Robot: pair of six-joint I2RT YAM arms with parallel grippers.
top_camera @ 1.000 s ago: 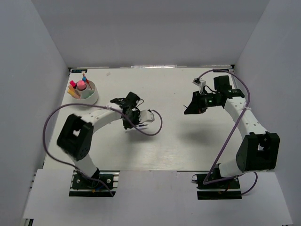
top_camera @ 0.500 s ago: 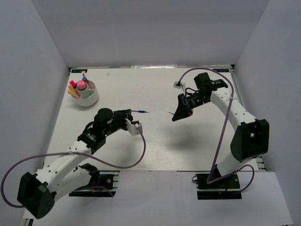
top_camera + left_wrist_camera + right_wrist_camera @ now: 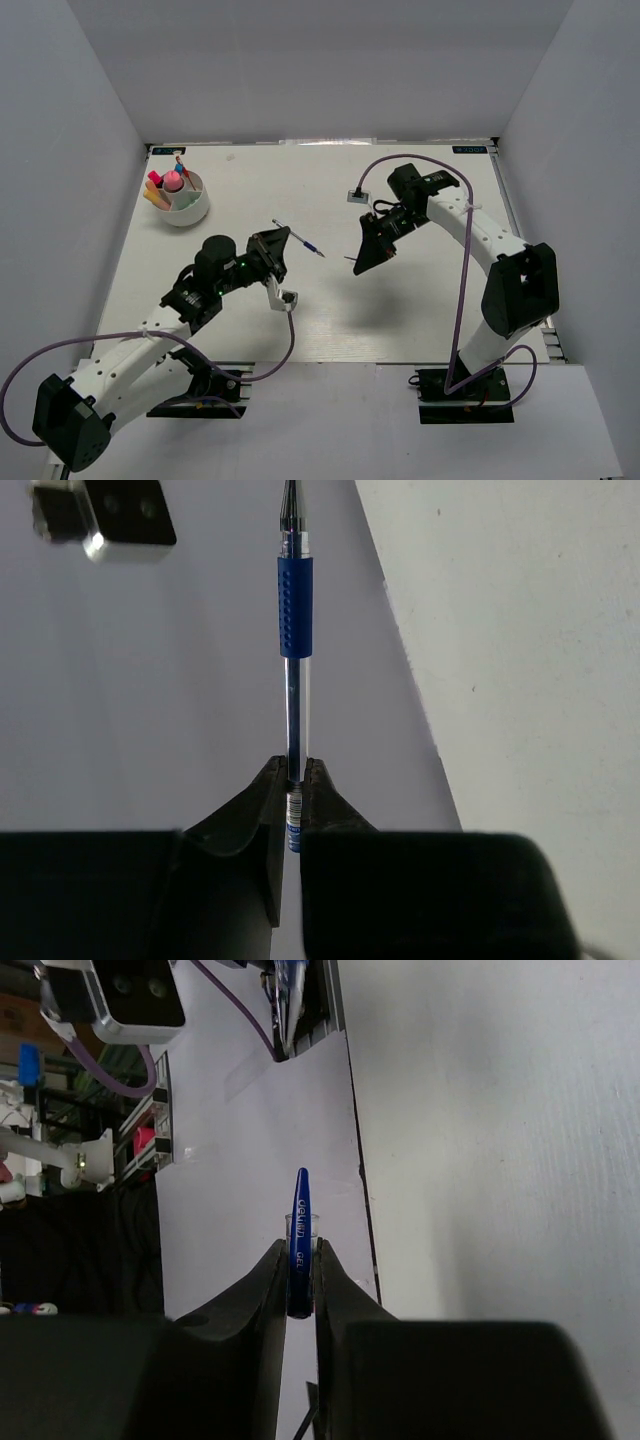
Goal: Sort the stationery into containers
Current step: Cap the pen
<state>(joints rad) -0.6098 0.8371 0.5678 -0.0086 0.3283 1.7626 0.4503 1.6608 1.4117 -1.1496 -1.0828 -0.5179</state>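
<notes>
My left gripper is shut on the rear end of a thin blue pen, held above the table with its bare tip pointing at the right gripper. My right gripper is shut on the pen's dark blue cap, its clip showing between the fingers. A short gap separates pen tip and cap. The low round white bowl stands at the far left. It holds a pink round-topped stick and several markers.
White walls close in the table on the left, back and right. Purple cables loop from both arms. The left arm's wrist camera housing shows at the top left of the right wrist view.
The left arm has lifted the pen, which now points right and slightly nearer. The right gripper has moved left and nearer, toward the pen tip.
</notes>
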